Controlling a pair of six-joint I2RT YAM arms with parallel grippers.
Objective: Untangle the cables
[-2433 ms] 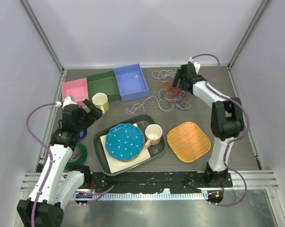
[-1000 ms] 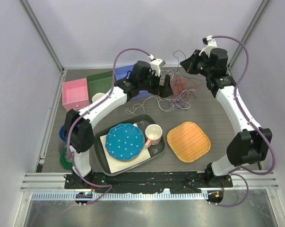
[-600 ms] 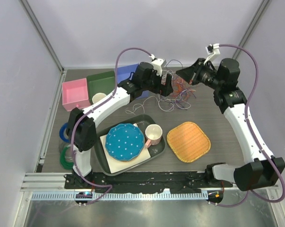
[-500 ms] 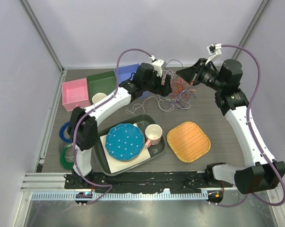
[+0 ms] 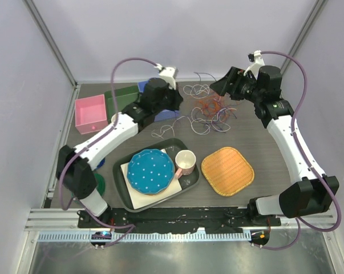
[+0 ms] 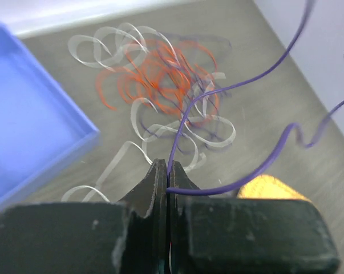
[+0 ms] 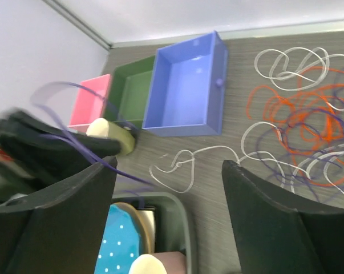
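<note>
A bench [image 5: 223, 201] with a dull grey-brown, wood-grain top fills the middle of the enclosure. Plain, pale lilac-white panels close it in: a back wall [image 5: 177, 34], a left wall [image 5: 17, 114] and a right wall [image 5: 337, 85]. Slim aluminium posts [image 5: 52, 43] slant up where the panels meet at the two far corners. Along the near edge runs a silver slotted rail [image 5: 320, 216], and below it lies a brushed metal sheet [image 5: 177, 257] with a dull sheen. The light is even and soft, throwing only faint shadows.
</note>
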